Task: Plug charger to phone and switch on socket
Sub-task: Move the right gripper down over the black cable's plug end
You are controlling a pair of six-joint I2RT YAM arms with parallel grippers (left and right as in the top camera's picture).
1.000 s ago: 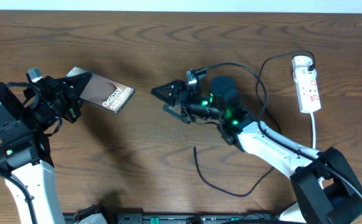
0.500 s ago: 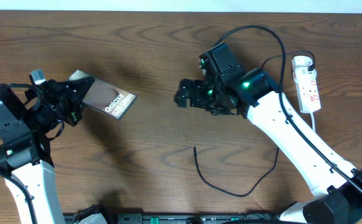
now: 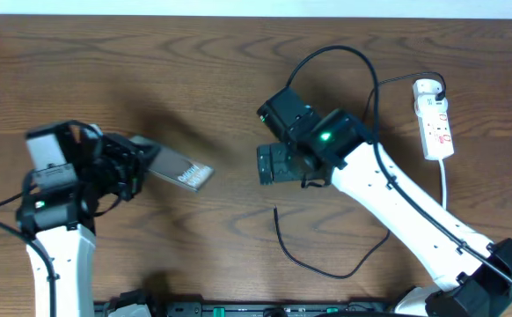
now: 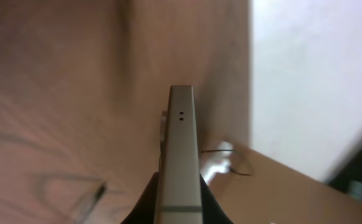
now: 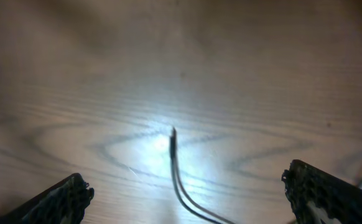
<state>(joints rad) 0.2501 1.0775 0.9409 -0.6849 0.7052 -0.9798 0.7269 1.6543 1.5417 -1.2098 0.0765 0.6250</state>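
My left gripper (image 3: 142, 165) is shut on the phone (image 3: 181, 170), holding it tilted above the table at the left; the left wrist view shows its thin edge (image 4: 180, 155) between my fingers (image 4: 180, 205). The charger is a thin black cable (image 3: 313, 264) lying on the table, its free tip (image 3: 276, 210) below my right gripper (image 3: 274, 165). My right gripper is open and empty above that tip, which shows between my fingers (image 5: 187, 193) in the right wrist view (image 5: 173, 134). The socket (image 3: 435, 119), a white power strip, lies at the far right with the cable running to its top end.
The white cord (image 3: 447, 189) runs down from the power strip at the right. A white wall edge (image 3: 256, 7) borders the table at the back. Black gear (image 3: 238, 308) lies along the front edge.
My left arm has swung right with the phone, bringing it nearer the middle. My right gripper has turned downward over the cable tip.
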